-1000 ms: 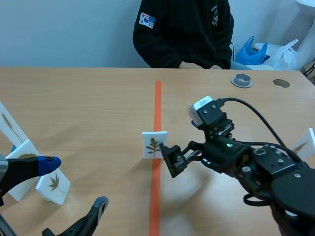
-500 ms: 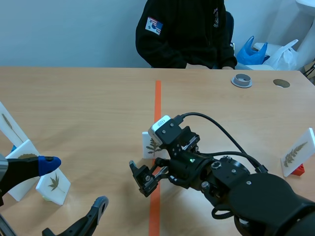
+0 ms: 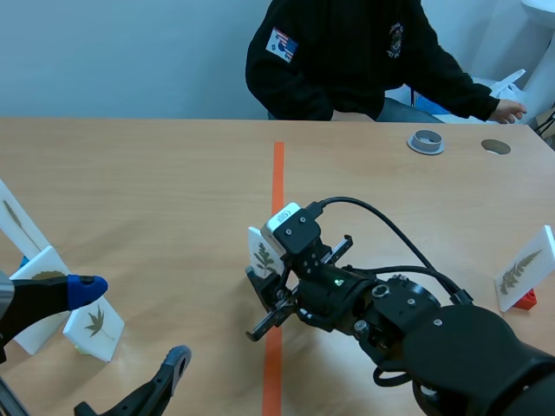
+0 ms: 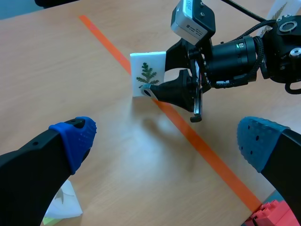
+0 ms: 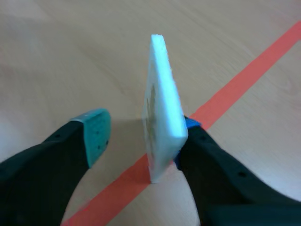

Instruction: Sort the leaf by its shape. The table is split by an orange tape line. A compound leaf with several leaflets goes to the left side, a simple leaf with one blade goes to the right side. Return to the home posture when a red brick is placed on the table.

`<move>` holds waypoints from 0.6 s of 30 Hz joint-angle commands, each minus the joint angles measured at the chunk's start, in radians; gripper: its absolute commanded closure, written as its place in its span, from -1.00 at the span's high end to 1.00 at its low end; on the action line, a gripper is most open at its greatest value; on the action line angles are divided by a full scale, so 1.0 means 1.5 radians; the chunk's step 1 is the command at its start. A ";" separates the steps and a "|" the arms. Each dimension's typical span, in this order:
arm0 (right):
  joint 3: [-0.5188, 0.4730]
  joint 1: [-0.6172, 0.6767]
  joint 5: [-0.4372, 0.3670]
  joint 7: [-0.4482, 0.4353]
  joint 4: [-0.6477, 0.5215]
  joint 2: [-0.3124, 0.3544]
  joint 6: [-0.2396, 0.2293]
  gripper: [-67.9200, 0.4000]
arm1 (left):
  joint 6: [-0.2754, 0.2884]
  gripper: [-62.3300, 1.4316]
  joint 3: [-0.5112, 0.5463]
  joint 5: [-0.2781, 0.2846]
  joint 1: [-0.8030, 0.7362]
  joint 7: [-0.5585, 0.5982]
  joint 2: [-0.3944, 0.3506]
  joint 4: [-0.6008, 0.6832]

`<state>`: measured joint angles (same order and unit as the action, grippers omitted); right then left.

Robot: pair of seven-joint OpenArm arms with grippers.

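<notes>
The leaf tile (image 3: 263,256) (image 4: 149,75) (image 5: 162,108) is a thick white square slab with a small green fern-like leaf of several leaflets on one face. It stands upright on its lower edge on the orange tape line (image 3: 277,182), mid-counter. It sits between the fingers of my right pincer (image 5: 141,134): one finger touches its blank back face, and the teal pad (image 5: 96,134) stands apart from the printed face. A second tile (image 3: 523,270) with a long feathery leaf stands far on the right side.
</notes>
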<state>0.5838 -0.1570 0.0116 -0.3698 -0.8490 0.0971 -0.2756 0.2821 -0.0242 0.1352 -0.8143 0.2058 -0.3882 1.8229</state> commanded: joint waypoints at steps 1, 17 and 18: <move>-0.005 -0.008 -0.007 -0.028 -0.016 0.007 0.003 -0.51 | -0.002 1.00 0.003 0.007 0.002 0.009 0.000 0.002; -0.014 0.047 -0.007 -0.114 -0.089 0.037 0.034 -0.94 | -0.002 1.00 0.003 0.007 0.002 0.009 0.000 0.002; -0.020 0.056 -0.007 -0.115 -0.112 0.044 0.034 -0.94 | -0.002 1.00 0.003 0.007 0.002 0.009 0.000 0.002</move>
<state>0.5728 -0.0685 0.0116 -0.5220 -0.9661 0.1493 -0.2268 0.2821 -0.0242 0.1352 -0.8143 0.2054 -0.3882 1.8229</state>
